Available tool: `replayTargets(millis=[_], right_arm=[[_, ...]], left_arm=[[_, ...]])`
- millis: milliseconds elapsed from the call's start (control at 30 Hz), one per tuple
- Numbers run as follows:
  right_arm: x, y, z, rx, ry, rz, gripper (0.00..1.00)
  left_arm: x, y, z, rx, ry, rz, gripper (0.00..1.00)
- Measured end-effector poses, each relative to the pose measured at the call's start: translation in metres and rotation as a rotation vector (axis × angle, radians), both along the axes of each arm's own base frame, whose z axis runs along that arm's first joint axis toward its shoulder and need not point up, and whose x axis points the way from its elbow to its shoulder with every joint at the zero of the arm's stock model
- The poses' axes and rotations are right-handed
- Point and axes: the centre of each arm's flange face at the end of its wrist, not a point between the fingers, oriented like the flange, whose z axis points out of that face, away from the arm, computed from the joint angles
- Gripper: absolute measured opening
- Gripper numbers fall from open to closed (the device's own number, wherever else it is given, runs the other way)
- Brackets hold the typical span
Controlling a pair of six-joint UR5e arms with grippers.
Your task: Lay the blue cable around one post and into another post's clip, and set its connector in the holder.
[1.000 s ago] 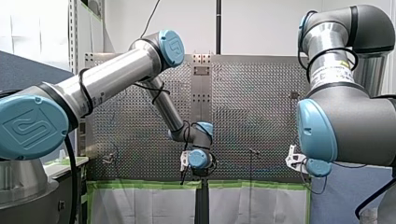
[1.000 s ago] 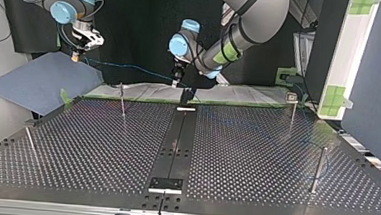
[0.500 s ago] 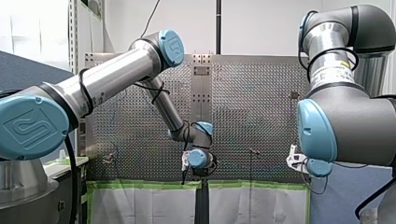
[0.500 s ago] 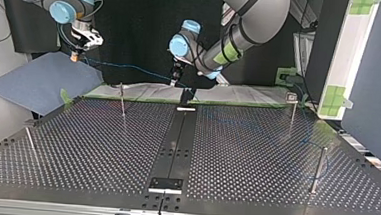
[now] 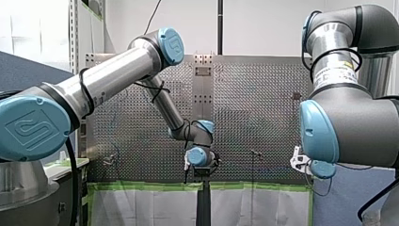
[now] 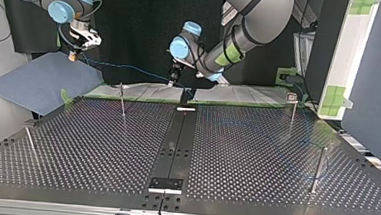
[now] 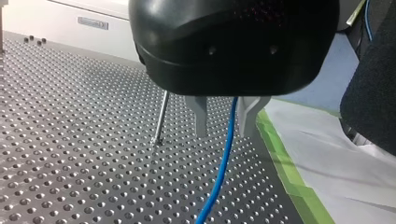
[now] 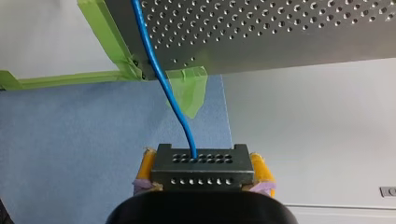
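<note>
The blue cable (image 8: 161,79) ends in a dark connector (image 8: 201,161) with rows of small holes. My right gripper (image 8: 203,173) is clamped on that connector, its yellow pads (image 8: 259,168) pressed against the two ends. From the connector's face the cable climbs ahead of the gripper and crosses the taped corner of the perforated tabletop (image 8: 280,32). This gripper is off the tabletop's edge, over a blue mat (image 8: 70,154).

In the top view the cable (image 6: 126,67) hangs in the air. It runs from my right gripper (image 6: 74,55) at the view's left to my left gripper (image 6: 172,80), above the far edge of the tabletop (image 6: 250,156) near its middle.

In the left wrist view the cable (image 7: 224,158) passes between the metal fingers (image 7: 201,114) of my left gripper (image 7: 225,116), close against one of them. It then drops on past the gripper towards the tabletop (image 7: 70,140). The jaws stand apart, wider than the cable, and are not pinching it. A thin post (image 7: 161,116) stands upright just beside this gripper, apart from the cable. A strip of green tape (image 7: 285,168) lines the tabletop's edge on the gripper's other side.
</note>
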Motion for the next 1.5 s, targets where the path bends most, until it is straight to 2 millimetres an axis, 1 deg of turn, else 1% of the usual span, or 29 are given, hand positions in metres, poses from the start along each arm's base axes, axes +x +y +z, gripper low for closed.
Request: replayTargets(millis=[33, 100, 133, 200, 233, 267, 333, 367, 733, 767, 833, 867, 1100, 1333, 1500], right_arm=[[0.0, 0.0, 0.0, 0.0, 0.0, -0.001, 0.0], [-0.001, 0.0, 0.0, 0.0, 0.0, -0.002, 0.0], [-0.002, 0.0, 0.0, 0.0, 0.001, -0.003, 0.0], [-0.002, 0.0, 0.0, 0.0, 0.001, -0.004, 0.0], [-0.003, 0.0, 0.0, 0.001, 0.001, -0.005, 0.0], [-0.003, -0.001, 0.0, 0.001, 0.001, -0.006, 0.0], [-0.003, -0.001, 0.0, 0.001, 0.0, -0.007, 0.0], [-0.004, -0.001, 0.0, 0.001, 0.001, -0.007, 0.0], [-0.006, -0.001, 0.0, 0.0, 0.0, -0.013, 0.0], [-0.007, -0.001, 0.0, -0.001, 0.0, -0.014, 0.0], [-0.008, -0.002, 0.0, -0.001, 0.0, -0.015, 0.0], [-0.008, -0.002, 0.0, -0.002, 0.0, -0.017, 0.0], [-0.011, -0.003, 0.001, -0.007, 0.001, -0.021, 0.0], [-0.016, -0.004, 0.001, -0.011, 0.001, -0.029, 0.0], [-0.022, -0.009, 0.002, -0.018, 0.0, -0.042, 0.0]], left_arm=[[0.0, 0.0, 0.0, 0.0, 0.0, -0.001, 0.32], [0.0, 0.0, 0.0, -0.001, 0.001, -0.004, 0.23], [0.0, -0.001, 0.0, -0.001, 0.002, -0.006, 0.23], [-0.001, -0.001, 0.0, -0.001, 0.003, -0.012, 0.18], [-0.001, -0.001, 0.0, -0.002, 0.004, -0.014, 0.18], [-0.001, -0.002, 0.0, -0.002, 0.005, -0.017, 0.14], [-0.002, -0.002, 0.0, -0.002, 0.007, -0.022, 0.14], [-0.002, -0.002, 0.0, -0.002, 0.008, -0.024, 0.11], [-0.002, -0.003, 0.0, -0.004, 0.01, -0.036, 0.11], [-0.002, -0.003, 0.0, -0.003, 0.01, -0.037, 0.04], [-0.002, -0.003, 0.0, -0.003, 0.01, -0.039, 0.04], [-0.004, -0.005, 0.0, -0.001, 0.01, -0.046, 0.0], [-0.012, -0.015, 0.0, -0.009, 0.003, -0.093, 0.0], [-0.018, -0.024, 0.002, -0.022, -0.02, -0.095, 0.0], [-0.022, -0.031, 0.004, -0.054, -0.043, -0.089, 0.0]])
